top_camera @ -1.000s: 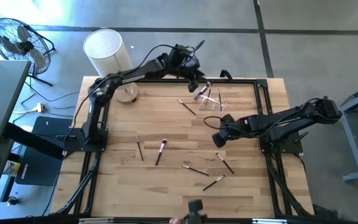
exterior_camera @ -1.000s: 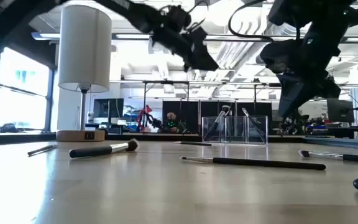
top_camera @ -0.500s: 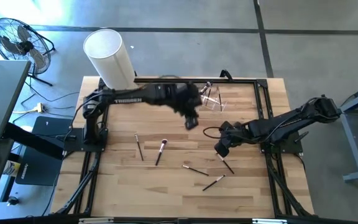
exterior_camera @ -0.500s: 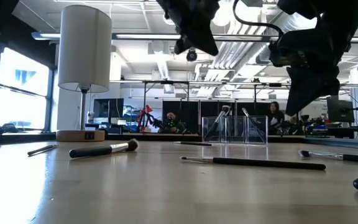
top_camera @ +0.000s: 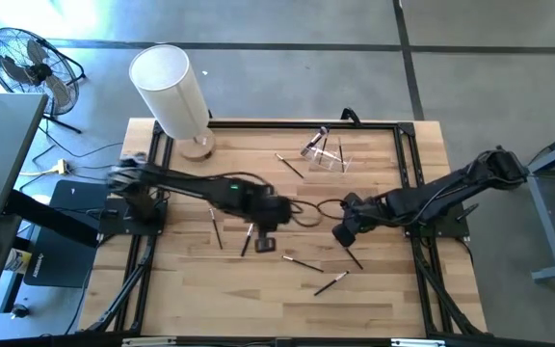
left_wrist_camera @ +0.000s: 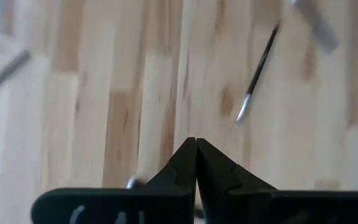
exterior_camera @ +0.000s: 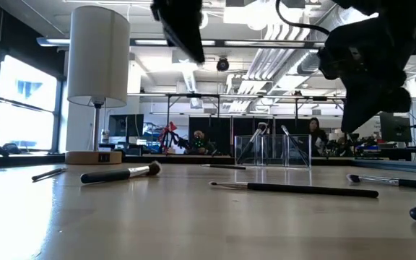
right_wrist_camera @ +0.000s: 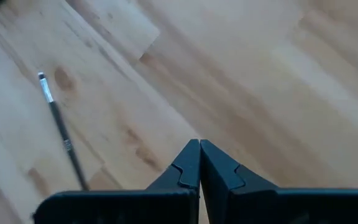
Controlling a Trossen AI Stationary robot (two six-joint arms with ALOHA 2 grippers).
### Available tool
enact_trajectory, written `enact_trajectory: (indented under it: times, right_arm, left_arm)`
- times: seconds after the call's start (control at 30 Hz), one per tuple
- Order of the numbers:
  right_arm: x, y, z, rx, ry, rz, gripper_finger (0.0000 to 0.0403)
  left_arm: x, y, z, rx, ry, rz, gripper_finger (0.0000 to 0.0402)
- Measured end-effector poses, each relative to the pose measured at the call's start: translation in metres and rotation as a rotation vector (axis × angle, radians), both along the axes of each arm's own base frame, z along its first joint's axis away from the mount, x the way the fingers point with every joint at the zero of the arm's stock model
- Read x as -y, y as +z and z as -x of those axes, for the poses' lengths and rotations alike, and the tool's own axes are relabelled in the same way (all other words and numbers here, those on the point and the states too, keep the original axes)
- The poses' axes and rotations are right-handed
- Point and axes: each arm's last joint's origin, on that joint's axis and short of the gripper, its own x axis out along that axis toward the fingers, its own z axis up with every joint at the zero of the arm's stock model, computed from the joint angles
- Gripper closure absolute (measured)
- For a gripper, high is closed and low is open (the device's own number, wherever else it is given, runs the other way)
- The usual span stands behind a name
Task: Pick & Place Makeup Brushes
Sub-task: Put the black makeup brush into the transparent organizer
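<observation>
Nearest the camera in the low view, the loose makeup brushes (exterior_camera: 295,189) lie flat on the table (top_camera: 383,299). From above there are six: two at lower centre, one just below the right gripper (top_camera: 341,234), two left of centre, and one higher up near the clear holder (top_camera: 326,154).

The big change is in the middle of the frame. A second ago the left gripper (top_camera: 267,241) was at the top edge beside the holder; it has since swept down and now hangs over the pale-tipped brush (top_camera: 249,237) left of centre. Its fingers (left_wrist_camera: 185,165) are pressed together with nothing between them. I judge a delivery to be finished and this brush the likely next pick, and the jaws will have to part before it can go down.

The right gripper has moved less, sliding a little down the frame toward the short brush (top_camera: 353,255). Its fingers (right_wrist_camera: 188,165) also meet at the tips and carry nothing.

Farthest off, at upper centre, the holder stands upright with at least two brushes leaning in it. With six on the wood, most of the job remains. The white lamp (top_camera: 169,92) stands at upper left, clear of the work
</observation>
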Motion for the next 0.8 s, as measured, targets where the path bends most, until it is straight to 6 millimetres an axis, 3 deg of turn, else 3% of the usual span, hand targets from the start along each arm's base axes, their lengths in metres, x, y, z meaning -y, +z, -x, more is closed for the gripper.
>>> enact_trajectory:
  times: [0.2,0.4,0.63,0.8]
  right_arm:
    - [-0.021,0.01,0.001,-0.03,-0.101,-0.051,0.0402]
    - [-0.038,0.031,-0.019,-0.168,-0.189,-0.028,0.0403]
    - [-0.063,0.038,-0.046,-0.352,-0.472,-0.075,0.0403]
    - [-0.08,0.02,-0.05,-0.459,-0.644,-0.188,0.0402]
  left_arm:
    - [-0.008,-0.009,0.069,0.197,0.068,0.09,0.0401]
    - [-0.015,-0.027,0.136,0.241,0.135,0.17,0.0401]
    - [-0.011,-0.041,0.17,0.257,0.11,0.205,0.0401]
    - [-0.008,-0.047,0.176,0.211,0.075,0.186,0.0402]
